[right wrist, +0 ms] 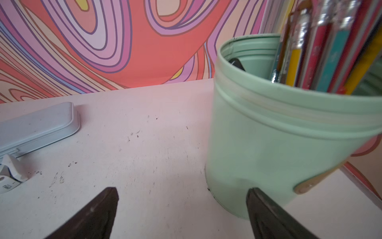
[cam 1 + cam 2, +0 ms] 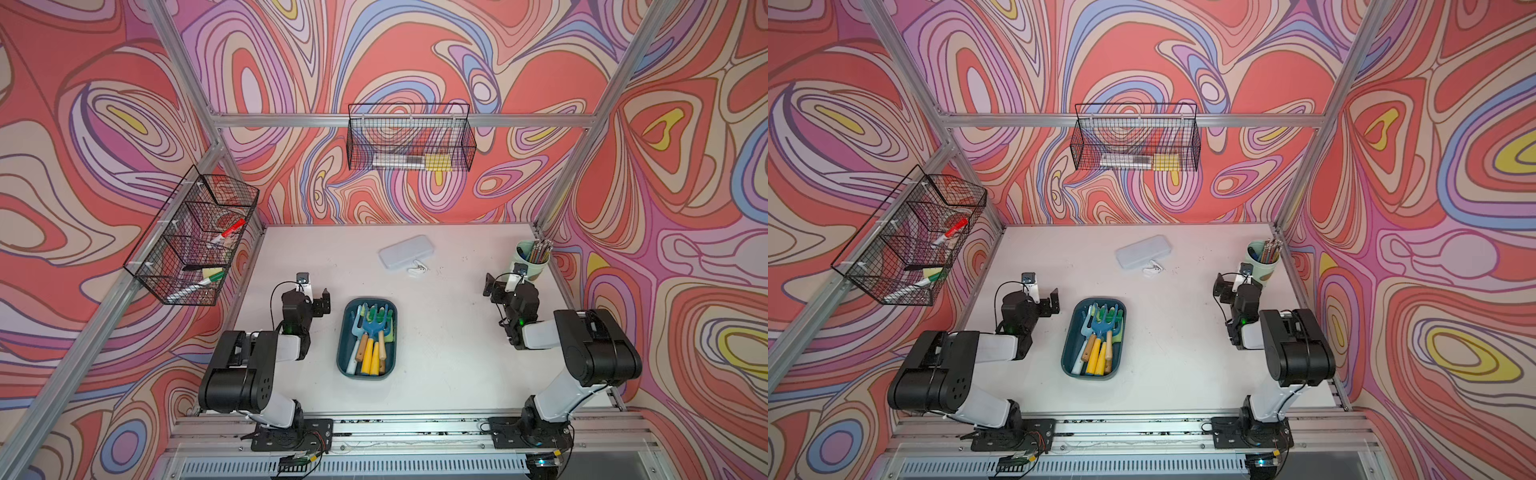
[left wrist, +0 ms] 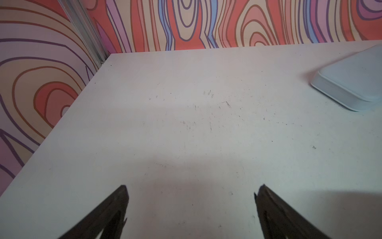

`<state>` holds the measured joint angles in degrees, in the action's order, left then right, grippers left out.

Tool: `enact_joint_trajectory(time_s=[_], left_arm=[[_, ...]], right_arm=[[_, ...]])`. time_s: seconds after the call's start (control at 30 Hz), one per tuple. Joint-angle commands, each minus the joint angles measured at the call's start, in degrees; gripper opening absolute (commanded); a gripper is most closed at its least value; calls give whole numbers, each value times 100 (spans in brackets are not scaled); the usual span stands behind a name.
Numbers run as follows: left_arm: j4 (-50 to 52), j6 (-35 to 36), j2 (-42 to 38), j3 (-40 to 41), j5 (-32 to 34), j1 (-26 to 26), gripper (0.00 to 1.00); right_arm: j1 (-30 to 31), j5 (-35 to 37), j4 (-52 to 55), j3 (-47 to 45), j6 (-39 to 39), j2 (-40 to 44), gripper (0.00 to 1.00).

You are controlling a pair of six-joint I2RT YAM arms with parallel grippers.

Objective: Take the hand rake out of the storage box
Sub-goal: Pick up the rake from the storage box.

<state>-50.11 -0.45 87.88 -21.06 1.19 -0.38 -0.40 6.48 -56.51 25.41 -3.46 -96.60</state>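
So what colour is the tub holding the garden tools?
The storage box is dark teal, clearest in a top view.

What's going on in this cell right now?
Nothing is held yet. The left gripper and right gripper are open and empty, one on each side of the storage box. The hand rake lies in the box among other garden tools, untouched. The right gripper sits close to the pencil cup; a grey case lies farther back on the table.
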Motion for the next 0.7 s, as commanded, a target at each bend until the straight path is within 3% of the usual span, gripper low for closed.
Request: enact_joint_trajectory(time_s=[0.0, 0.67], left_arm=[[34, -26, 10, -94, -61, 21, 99], [185, -29, 37, -191, -75, 25, 99]], right_arm=[[-13, -5, 17, 53, 42, -50, 98], [-12, -21, 80, 80, 34, -61, 98]])
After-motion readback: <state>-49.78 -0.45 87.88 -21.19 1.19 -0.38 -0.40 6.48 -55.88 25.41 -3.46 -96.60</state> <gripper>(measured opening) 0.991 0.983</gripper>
